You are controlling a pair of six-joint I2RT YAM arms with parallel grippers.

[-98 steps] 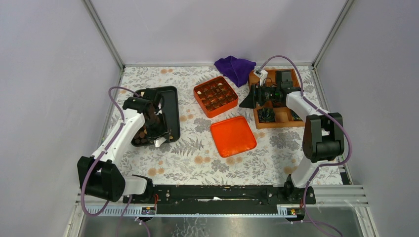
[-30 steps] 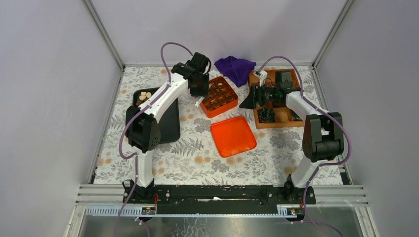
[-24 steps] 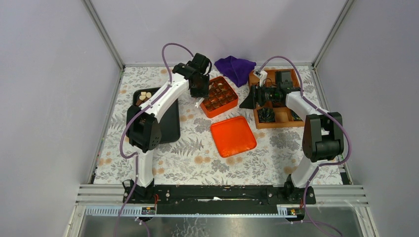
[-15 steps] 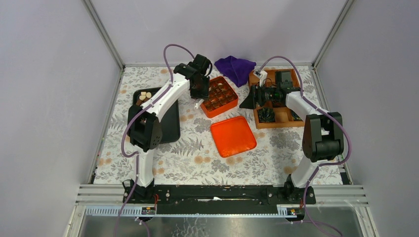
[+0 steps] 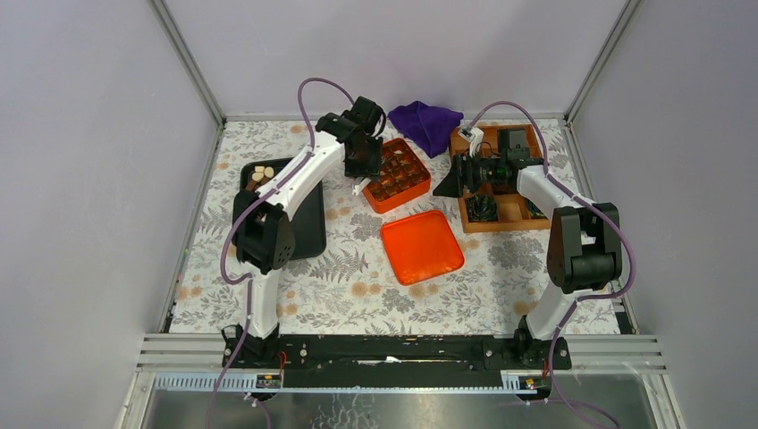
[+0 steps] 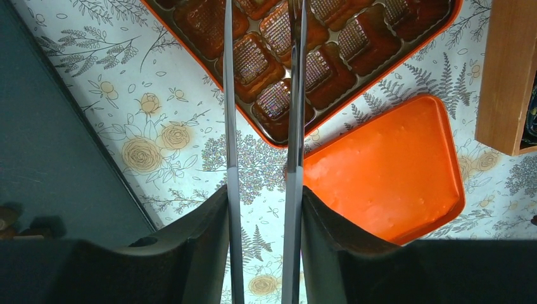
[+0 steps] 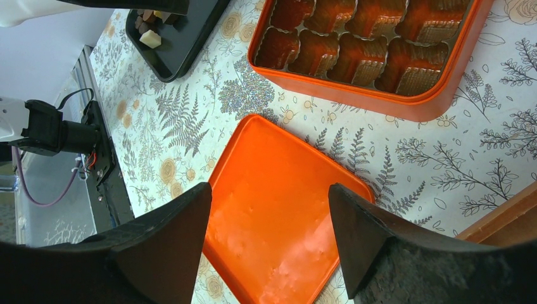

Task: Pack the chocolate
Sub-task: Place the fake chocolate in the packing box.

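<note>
The packing looks under way rather than near its end. From the top view, loose chocolate (image 5: 260, 173) lies at the 12 o'clock end of the black tray (image 5: 308, 228), which sits at 9 o'clock on the tabletop (image 5: 349, 290). Cream and brown pieces show there, well apart from the orange box (image 5: 408, 197) at 12 o'clock.

The left gripper (image 5: 361, 182) hangs over that box's 9 o'clock corner. In its wrist view the two thin fingers (image 6: 230, 126) stand parallel with a narrow gap, above the ridged brown cells. Their tips run off the top of the picture, so I cannot tell whether a piece is pinched there. Nor can I tell how many cells are filled, because the shiny liner hides it.

The right gripper (image 7: 268, 190) is spread wide with nothing between its fingers. It hovers by the wooden box (image 5: 505, 225) at 2 o'clock, looking down on the orange lid (image 5: 422, 247). The lid lies flat on the tabletop at the orange box's 6 o'clock, just apart from it.

What is left, I judge, is moving the tray's pieces into cells and then putting the lid on.
</note>
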